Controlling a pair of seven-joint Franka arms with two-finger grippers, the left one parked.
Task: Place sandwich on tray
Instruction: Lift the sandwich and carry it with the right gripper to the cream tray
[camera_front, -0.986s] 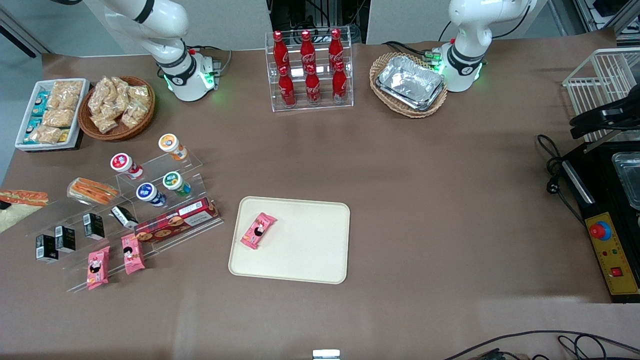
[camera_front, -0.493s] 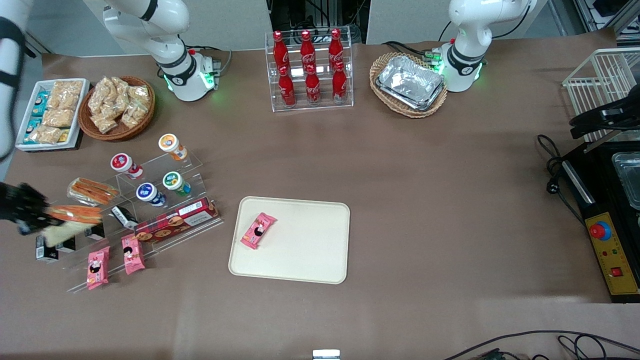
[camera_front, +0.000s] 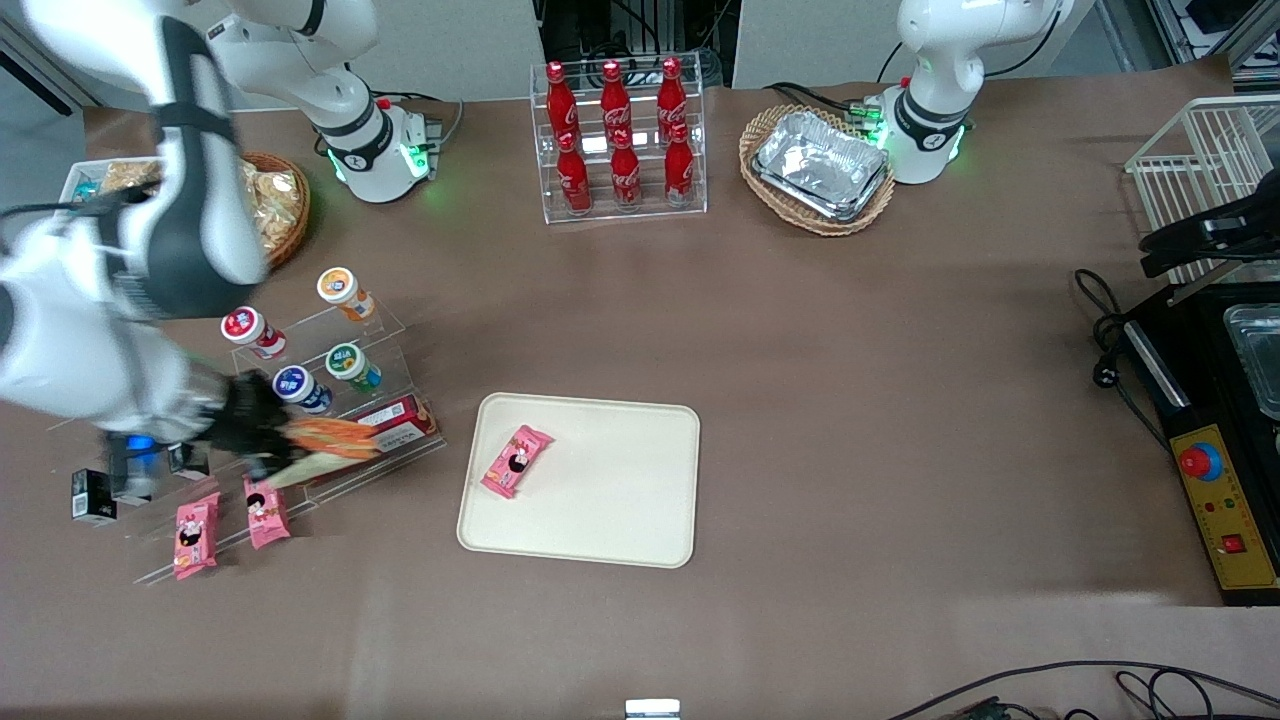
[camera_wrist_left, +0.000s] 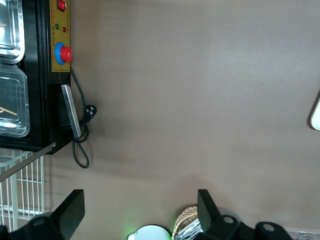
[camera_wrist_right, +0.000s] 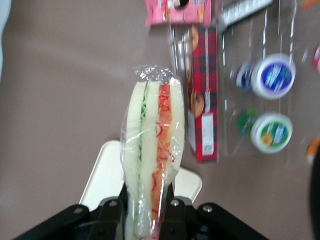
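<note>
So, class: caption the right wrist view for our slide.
End effector shut on wrapped sandwich, carried above the table toward the tray.

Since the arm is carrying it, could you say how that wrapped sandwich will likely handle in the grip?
The sandwich, pinched by the gripper above the snack shelf, looks soft and probably squashes easily. Its clear film may be slippery. It juts out without drooping, so it seems light.

Red cola bottles (camera_front: 620, 135) fill a clear rack beside a basket of foil trays (camera_front: 820, 165).
</note>
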